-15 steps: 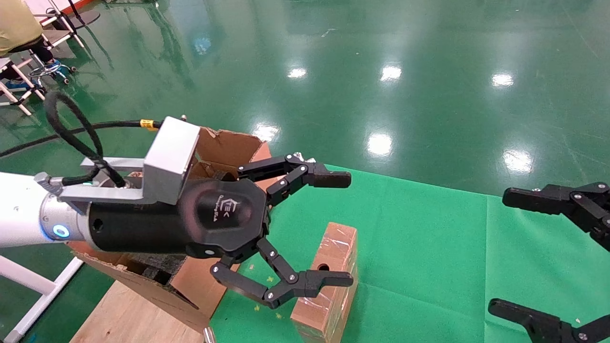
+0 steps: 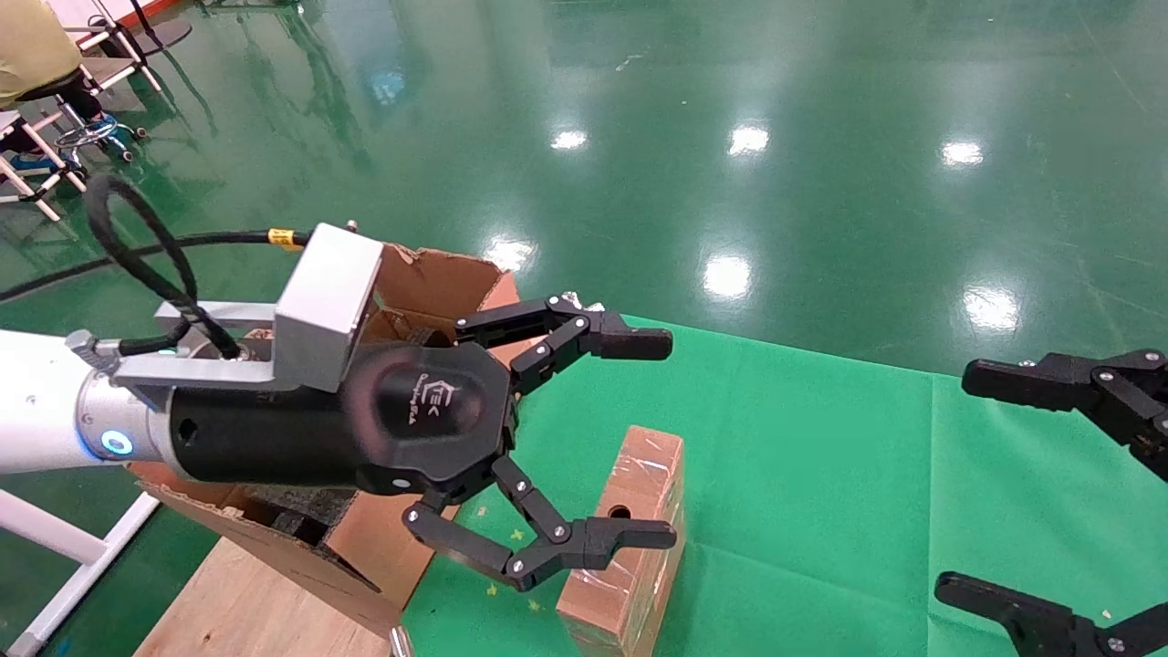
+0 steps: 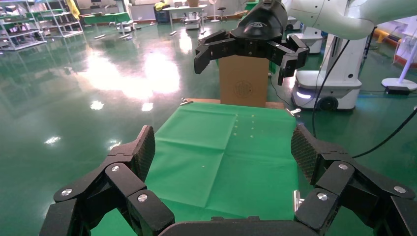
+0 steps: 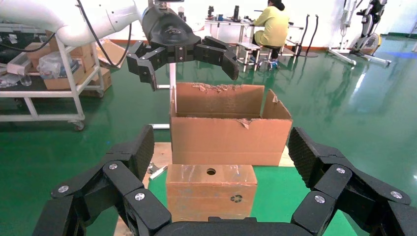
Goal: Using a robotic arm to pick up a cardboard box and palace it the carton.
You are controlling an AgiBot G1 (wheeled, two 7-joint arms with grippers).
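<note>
The small taped cardboard box (image 2: 639,511) lies on the green cloth with its round hole facing up. It also shows in the right wrist view (image 4: 211,191). The big carton (image 2: 438,283) stands just behind it at the cloth's left end, and shows in the right wrist view (image 4: 228,132) too. My left gripper (image 2: 672,438) on the white arm hovers open and empty above the box's left side, apart from it. In its own view (image 3: 223,147) only green cloth lies between the fingers. My right gripper (image 2: 954,484) hangs open and empty far to the right, facing the box (image 4: 222,147).
Green cloth (image 2: 821,474) covers the table, with a bare wooden edge (image 2: 237,611) at the left under the carton. An upright brown box (image 3: 243,86) stands on the far table end. A seated person (image 4: 275,24) and a cart (image 4: 54,78) are in the background.
</note>
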